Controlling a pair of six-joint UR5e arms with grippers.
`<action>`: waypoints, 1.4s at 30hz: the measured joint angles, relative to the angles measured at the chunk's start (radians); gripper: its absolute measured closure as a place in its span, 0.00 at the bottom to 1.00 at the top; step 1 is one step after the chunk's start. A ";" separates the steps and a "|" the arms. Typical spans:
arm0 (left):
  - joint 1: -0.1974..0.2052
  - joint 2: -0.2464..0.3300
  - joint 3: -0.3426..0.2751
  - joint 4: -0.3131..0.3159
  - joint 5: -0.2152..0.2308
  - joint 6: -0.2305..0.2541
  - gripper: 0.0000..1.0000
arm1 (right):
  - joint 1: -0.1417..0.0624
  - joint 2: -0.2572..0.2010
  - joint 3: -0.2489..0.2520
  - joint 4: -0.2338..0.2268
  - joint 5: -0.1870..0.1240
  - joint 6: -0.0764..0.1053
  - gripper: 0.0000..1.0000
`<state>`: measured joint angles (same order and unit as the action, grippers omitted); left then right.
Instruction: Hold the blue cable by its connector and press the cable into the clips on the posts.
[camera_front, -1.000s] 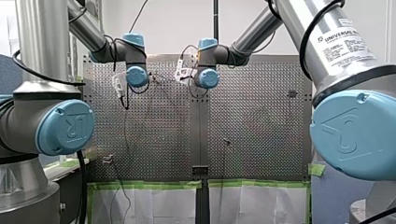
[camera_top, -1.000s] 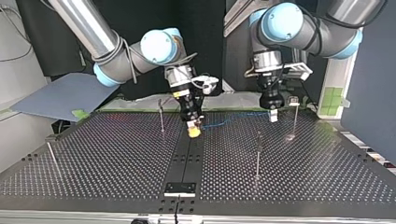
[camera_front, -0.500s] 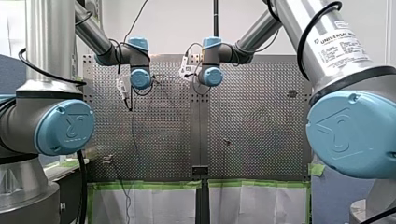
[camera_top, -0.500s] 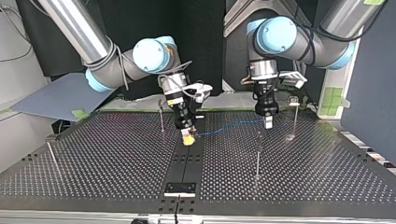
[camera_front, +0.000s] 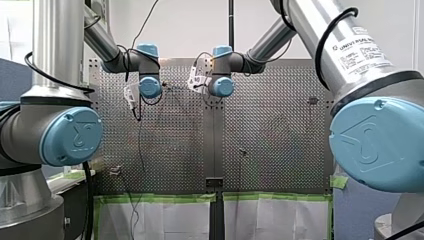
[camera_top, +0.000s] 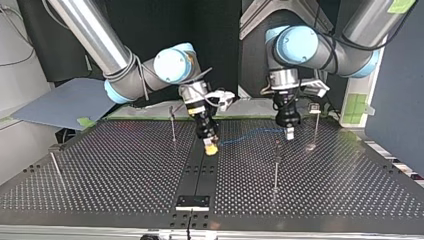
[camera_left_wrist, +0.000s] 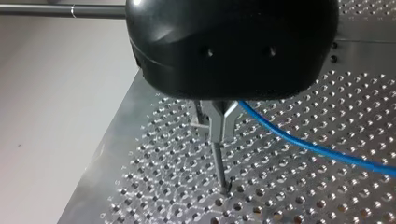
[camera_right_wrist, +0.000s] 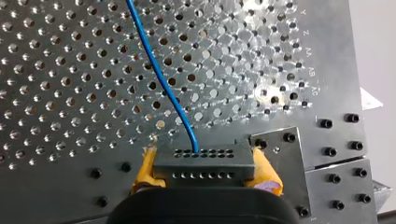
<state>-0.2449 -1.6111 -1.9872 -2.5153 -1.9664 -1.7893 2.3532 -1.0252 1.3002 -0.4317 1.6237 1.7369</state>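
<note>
In the right wrist view my right gripper (camera_right_wrist: 205, 179) has its yellow pads (camera_right_wrist: 145, 173) shut on the black connector (camera_right_wrist: 204, 163). The blue cable (camera_right_wrist: 159, 70) runs out of it across the perforated table (camera_right_wrist: 60, 93). In the top view the right gripper (camera_top: 210, 148) hovers near the table's middle. The blue cable (camera_top: 247, 135) sags from it toward my left gripper (camera_top: 289, 132). In the left wrist view the metal fingers (camera_left_wrist: 218, 122) of my left gripper are shut on the blue cable (camera_left_wrist: 303, 145). A thin post (camera_left_wrist: 219, 168) stands just ahead of them.
More clip posts stand on the table: one (camera_top: 172, 126) beside the right gripper, one (camera_top: 276, 165) in front of the left gripper, one (camera_top: 316, 122) at the top view's right and one (camera_top: 54, 165) at its far left. A black plate (camera_top: 192, 201) sits at the near edge.
My right gripper dipped toward the top view's left, then swung back right with the connector. My left gripper came slightly lower and nearer, and the cable still hangs between them.
</note>
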 joint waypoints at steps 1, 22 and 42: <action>0.003 -0.001 0.002 0.004 0.000 -0.003 0.98 | 0.000 0.002 -0.005 0.003 0.000 0.000 1.00; 0.034 -0.040 0.072 -0.015 0.017 -0.015 0.98 | 0.001 0.078 -0.084 0.020 -0.003 -0.007 1.00; 0.094 -0.073 0.105 -0.016 0.093 -0.041 0.98 | -0.003 0.081 -0.122 0.032 -0.005 -0.011 1.00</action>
<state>-0.1508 -1.6839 -1.8821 -2.5317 -1.8732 -1.8301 2.3499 -0.9438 1.1779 -0.3994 1.6184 1.7263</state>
